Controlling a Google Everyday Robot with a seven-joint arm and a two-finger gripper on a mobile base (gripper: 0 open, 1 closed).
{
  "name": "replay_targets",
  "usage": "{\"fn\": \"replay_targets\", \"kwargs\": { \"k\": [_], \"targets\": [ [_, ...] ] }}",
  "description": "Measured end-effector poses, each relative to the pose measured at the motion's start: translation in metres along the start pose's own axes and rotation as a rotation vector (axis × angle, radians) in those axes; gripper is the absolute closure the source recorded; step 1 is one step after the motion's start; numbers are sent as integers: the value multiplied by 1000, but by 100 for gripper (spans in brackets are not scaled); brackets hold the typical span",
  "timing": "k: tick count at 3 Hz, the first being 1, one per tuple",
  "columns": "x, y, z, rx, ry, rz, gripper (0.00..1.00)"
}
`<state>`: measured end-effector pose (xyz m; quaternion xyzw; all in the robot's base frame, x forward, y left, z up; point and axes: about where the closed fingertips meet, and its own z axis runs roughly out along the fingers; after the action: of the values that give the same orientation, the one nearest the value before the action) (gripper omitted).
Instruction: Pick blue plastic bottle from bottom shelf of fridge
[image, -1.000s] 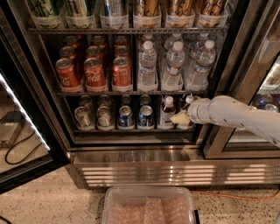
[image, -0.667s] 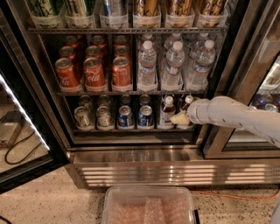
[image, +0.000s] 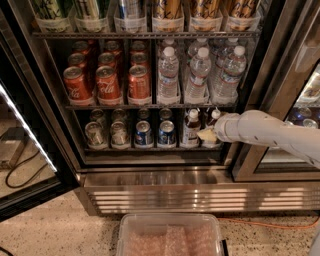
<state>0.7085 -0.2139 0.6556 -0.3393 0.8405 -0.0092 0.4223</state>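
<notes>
The fridge (image: 75, 165) stands open in front of me. On its bottom shelf (image: 150, 148) two small bottles with white caps and dark contents stand at the right end. One blue plastic bottle (image: 191, 128) stands free in its lane. The second one (image: 214, 116) is in the rightmost lane, mostly hidden behind my gripper (image: 206, 134). My white arm (image: 265, 132) reaches in from the right, and the gripper sits at the front of that rightmost lane, against the lower part of the second bottle.
Silver cans (image: 95, 133) and blue soda cans (image: 143, 133) fill the shelf's left lanes. Red cola cans (image: 107, 82) and clear water bottles (image: 198, 75) stand on the shelf above. A clear plastic bin (image: 170, 235) sits on the floor below the ribbed steel base (image: 190, 195). The open door (image: 30, 135) is at the left.
</notes>
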Motion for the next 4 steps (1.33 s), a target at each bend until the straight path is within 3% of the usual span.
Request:
{"fn": "replay_targets", "kwargs": {
  "k": [1,3,4],
  "targets": [
    [0,0,0,0,0,0,46],
    [12,6,16,-34,49,35,21],
    [15,10,21,-50,71,51,27]
  ]
}}
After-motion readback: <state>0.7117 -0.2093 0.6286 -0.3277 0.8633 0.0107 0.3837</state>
